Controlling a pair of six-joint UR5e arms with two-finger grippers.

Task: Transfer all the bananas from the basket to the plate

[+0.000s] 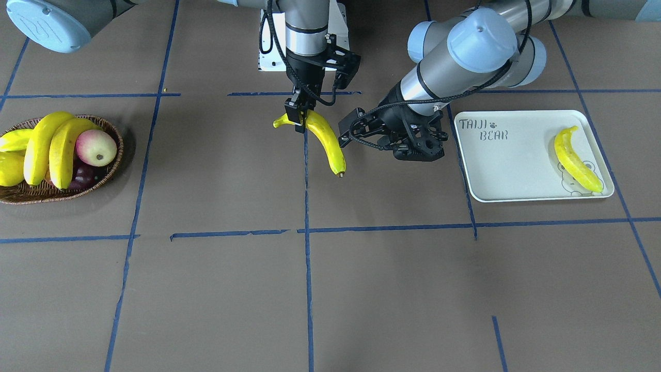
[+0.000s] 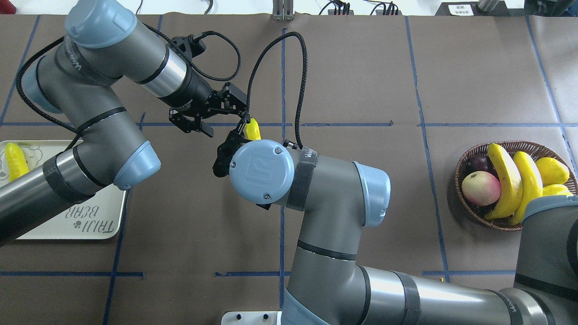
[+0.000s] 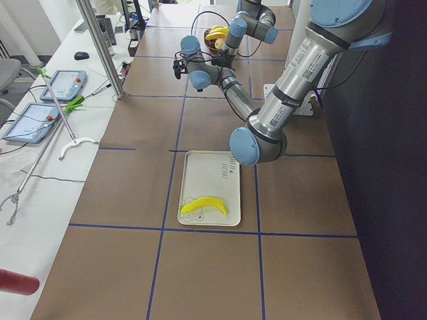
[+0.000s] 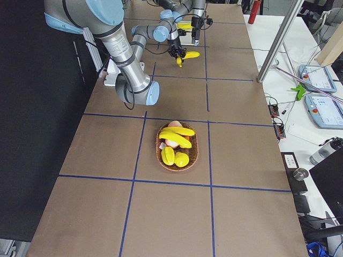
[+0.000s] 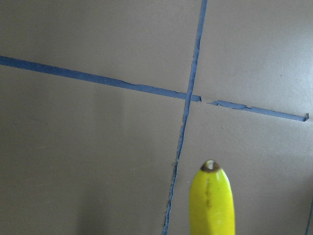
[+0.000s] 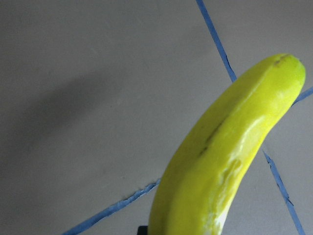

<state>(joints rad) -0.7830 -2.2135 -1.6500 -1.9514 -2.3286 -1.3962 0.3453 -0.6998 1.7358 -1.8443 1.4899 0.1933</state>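
My right gripper (image 1: 299, 118) is shut on one end of a yellow banana (image 1: 325, 144) and holds it above the table's middle. The banana fills the right wrist view (image 6: 220, 161), and its tip shows in the left wrist view (image 5: 212, 200). My left gripper (image 1: 417, 151) is open and empty, between this banana and the white plate (image 1: 511, 175). One banana (image 1: 576, 160) lies on the plate's bear drawing. Two bananas (image 1: 41, 144) (image 1: 64, 150) lie in the wicker basket (image 1: 117, 150). In the overhead view the right gripper (image 2: 240, 132) is partly hidden by its own wrist.
The basket also holds a pink-green apple (image 1: 96, 147), a dark purple fruit (image 1: 82, 178) and plump yellow mango-like fruits (image 1: 10, 168). Blue tape lines cross the brown table. The robot's white base plate (image 1: 268, 57) stands at the back.
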